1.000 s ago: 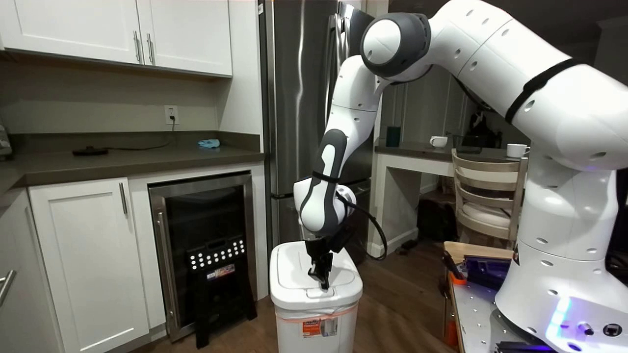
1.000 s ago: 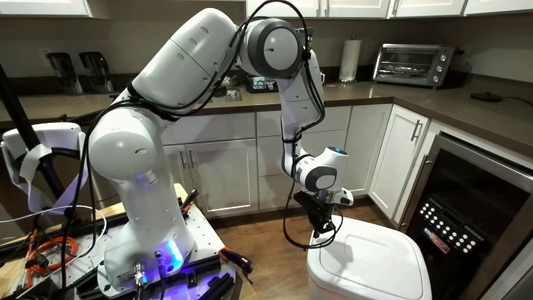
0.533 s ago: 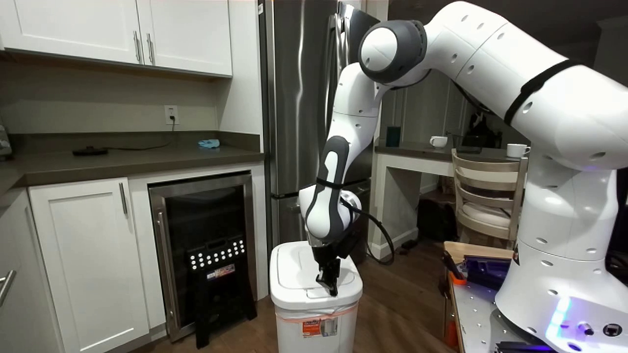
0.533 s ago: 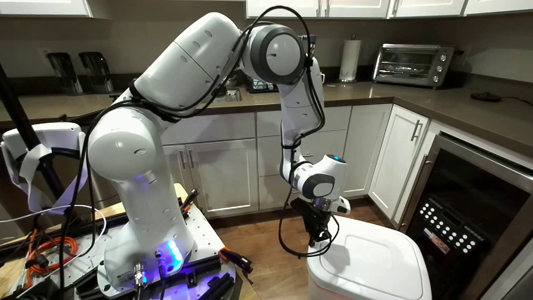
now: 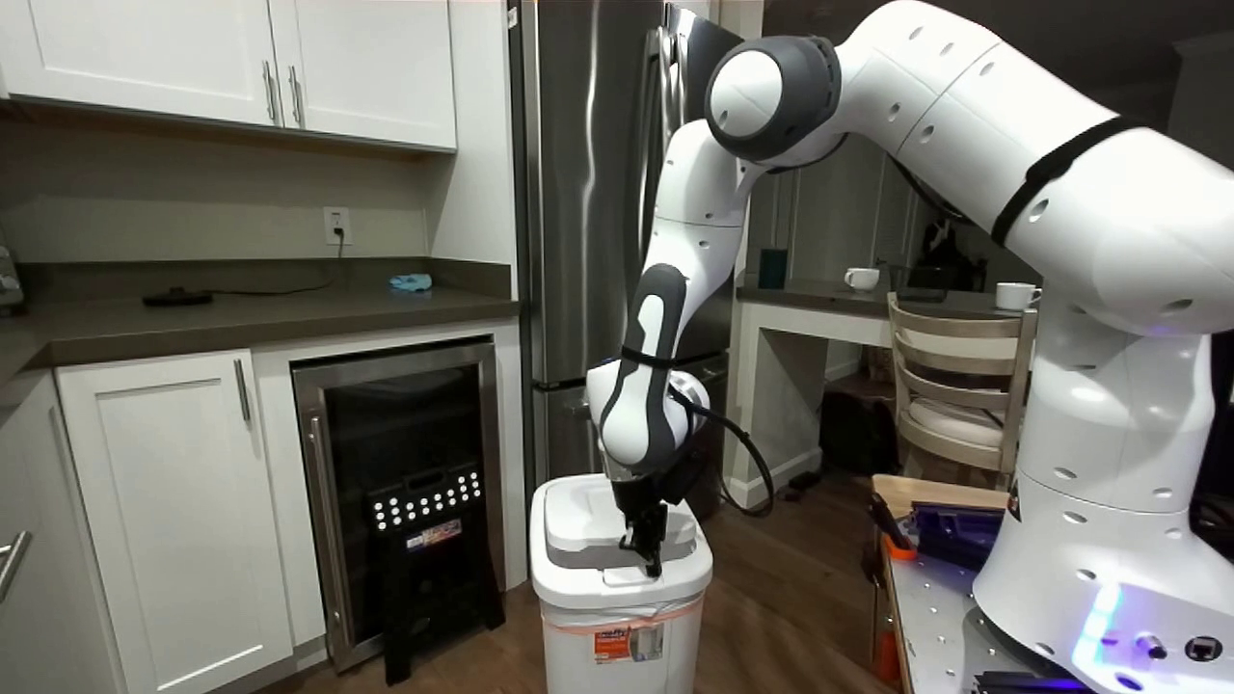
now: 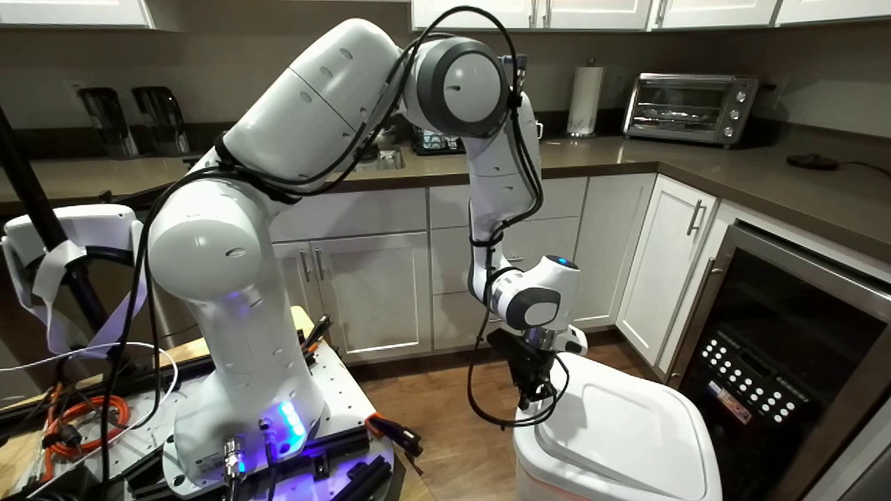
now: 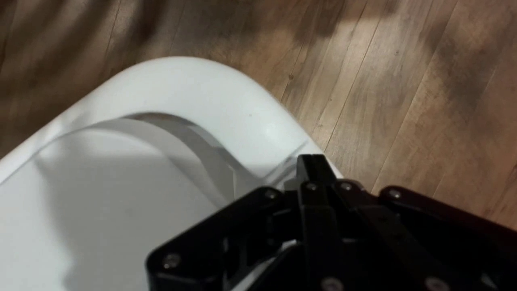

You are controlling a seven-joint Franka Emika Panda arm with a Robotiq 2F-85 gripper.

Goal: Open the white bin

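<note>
The white bin (image 5: 569, 636) stands on the floor below my arm, and its lid panel (image 5: 583, 516) is raised at the front edge, with a grey gap under it. The bin (image 6: 557, 473) and its tilted lid panel (image 6: 626, 431) also show in an exterior view. In the wrist view the lid panel (image 7: 121, 194) stands apart from the white rim (image 7: 226, 101). My gripper (image 5: 654, 567) is shut and empty, fingertips pointing down at the latch button (image 5: 625, 576) on the front rim. The gripper (image 7: 313, 159) hides most of that button; I cannot tell if they touch.
A black step stool (image 5: 429, 520) leans by the wine fridge (image 5: 405, 405) beside the bin. A steel refrigerator (image 5: 588, 241) stands behind. The robot's metal mount table (image 6: 348, 396) with tools is near the bin. A loose cable loop (image 6: 480, 410) hangs from my wrist.
My gripper has moved down and toward the bin's front edge, then risen very slightly. The lid panel, flat in the earlier frames, has popped up at its front edge.
</note>
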